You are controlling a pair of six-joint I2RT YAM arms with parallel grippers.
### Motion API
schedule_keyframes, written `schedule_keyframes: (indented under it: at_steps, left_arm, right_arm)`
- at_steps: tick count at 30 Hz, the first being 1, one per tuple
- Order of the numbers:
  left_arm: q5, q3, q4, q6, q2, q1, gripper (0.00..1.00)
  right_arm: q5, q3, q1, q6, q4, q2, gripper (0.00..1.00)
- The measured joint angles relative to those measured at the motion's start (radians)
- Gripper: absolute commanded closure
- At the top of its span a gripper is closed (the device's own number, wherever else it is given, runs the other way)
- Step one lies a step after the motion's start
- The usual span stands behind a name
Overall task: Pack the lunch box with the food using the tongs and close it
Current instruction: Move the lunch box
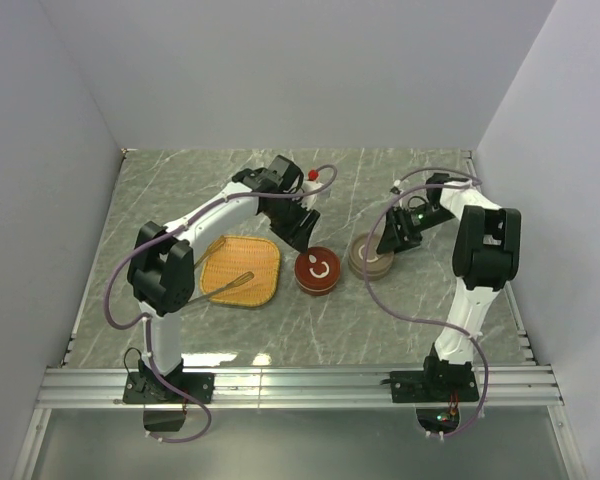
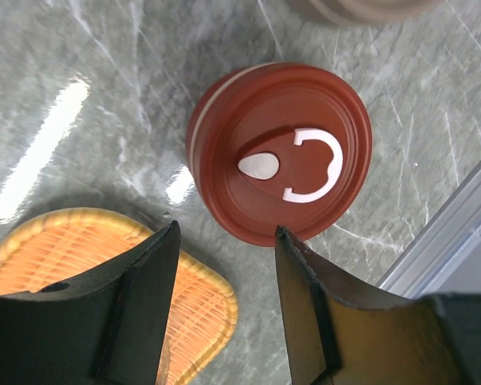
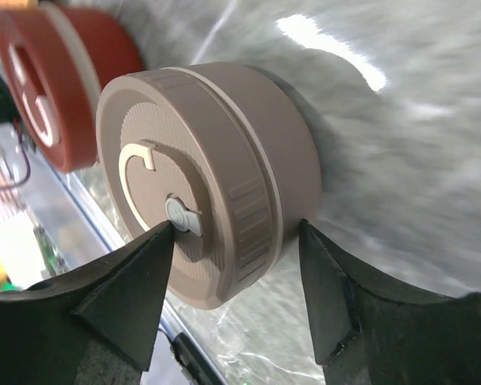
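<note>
The tongs lie across the orange woven tray. No food shows in any view. Two round lidded lunch boxes stand mid-table, both with lids on: a red one and a beige one. Just behind the red box hangs my left gripper, open and empty, with the box's near edge past its fingertips. My right gripper is part shut and holds the beige box's rim, one finger over the lid and the other against the wall.
The woven tray lies left of the red box. A small white part with a red top is on the left gripper, where its cable joins. A metal rail runs along the near edge.
</note>
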Motion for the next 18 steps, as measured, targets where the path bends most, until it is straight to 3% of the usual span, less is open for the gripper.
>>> schedule_keyframes:
  at_steps: [12, 18]
  left_arm:
    - [0.077, -0.035, 0.049, -0.008, 0.000, -0.001, 0.44]
    - [0.097, -0.035, 0.058, -0.024, 0.000, 0.000, 0.42]
  right_arm:
    - [-0.020, -0.103, 0.084, -0.007, 0.016, -0.063, 0.41]
    - [-0.008, -0.113, 0.107, 0.014, 0.025, -0.083, 0.34]
